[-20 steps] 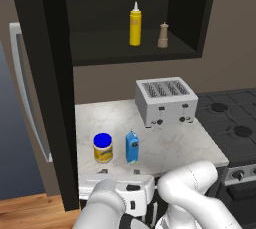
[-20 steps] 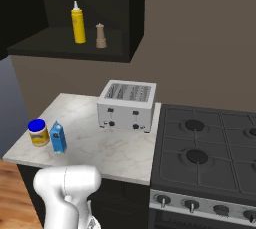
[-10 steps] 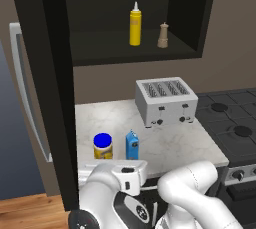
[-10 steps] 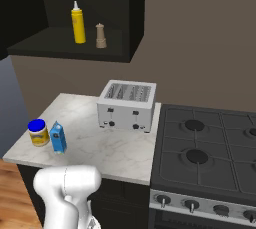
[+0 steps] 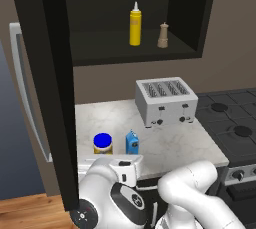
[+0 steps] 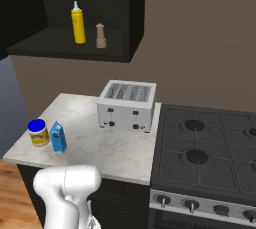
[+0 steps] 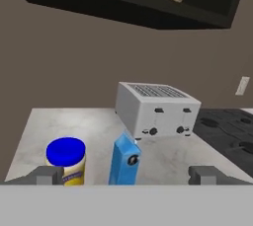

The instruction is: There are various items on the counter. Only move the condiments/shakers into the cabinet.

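Note:
The tall yellow squeeze bottle (image 5: 135, 24) (image 6: 78, 23) and the small tan shaker (image 5: 162, 35) (image 6: 100, 36) stand side by side on the dark cabinet shelf (image 5: 110, 52). On the marble counter (image 5: 172, 143), near its front left, sit the blue-lidded jar (image 5: 102, 143) (image 6: 38, 132) (image 7: 66, 161) and, just right of it, the small blue carton (image 5: 132, 142) (image 6: 58, 137) (image 7: 124, 163). My gripper (image 7: 127, 175) hangs low in front of the counter edge, open wide and holding nothing. It faces the carton, with the jar near its left fingertip (image 7: 47, 174).
A silver four-slot toaster (image 5: 165, 101) (image 6: 127, 105) stands at the back of the counter. A black stove (image 6: 210, 148) adjoins the counter on the right. The open dark cabinet door (image 5: 50, 83) juts out at the left, with a blue-grey wall behind it.
My hand has risen a little in front of the counter edge in the left base view. The bottle, shaker, jar and carton have not moved.

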### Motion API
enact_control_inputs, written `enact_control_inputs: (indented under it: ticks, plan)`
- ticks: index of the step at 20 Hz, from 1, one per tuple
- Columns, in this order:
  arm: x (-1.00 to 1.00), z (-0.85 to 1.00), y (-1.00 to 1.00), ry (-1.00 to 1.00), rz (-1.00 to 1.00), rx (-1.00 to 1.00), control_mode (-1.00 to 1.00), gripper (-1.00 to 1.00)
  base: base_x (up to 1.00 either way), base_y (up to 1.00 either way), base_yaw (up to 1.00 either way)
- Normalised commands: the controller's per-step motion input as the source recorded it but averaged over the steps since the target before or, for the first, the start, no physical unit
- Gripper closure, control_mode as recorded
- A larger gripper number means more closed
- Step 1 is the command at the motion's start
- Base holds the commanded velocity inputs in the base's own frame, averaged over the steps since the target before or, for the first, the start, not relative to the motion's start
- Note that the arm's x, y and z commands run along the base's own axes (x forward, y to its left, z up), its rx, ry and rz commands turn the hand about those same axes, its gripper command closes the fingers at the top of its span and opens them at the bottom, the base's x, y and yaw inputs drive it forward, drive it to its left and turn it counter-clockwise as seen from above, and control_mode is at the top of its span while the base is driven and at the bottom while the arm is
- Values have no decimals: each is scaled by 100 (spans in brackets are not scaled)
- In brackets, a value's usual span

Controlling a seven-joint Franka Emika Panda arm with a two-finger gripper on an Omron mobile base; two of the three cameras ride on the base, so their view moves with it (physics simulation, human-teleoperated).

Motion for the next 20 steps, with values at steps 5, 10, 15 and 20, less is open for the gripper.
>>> enact_control_inputs:
  ticks: [5,10,15,20]
  plan:
    - [22,-23,0,-4,0,-1,-100,-100,0,0,0]
    - [18,-25,0,-6,0,-1,-100,-100,0,0,0]
    - [31,-22,0,-9,0,-3,-100,-100,0,0,0]
    - [43,-18,-1,-5,0,-3,-100,-100,0,0,0]
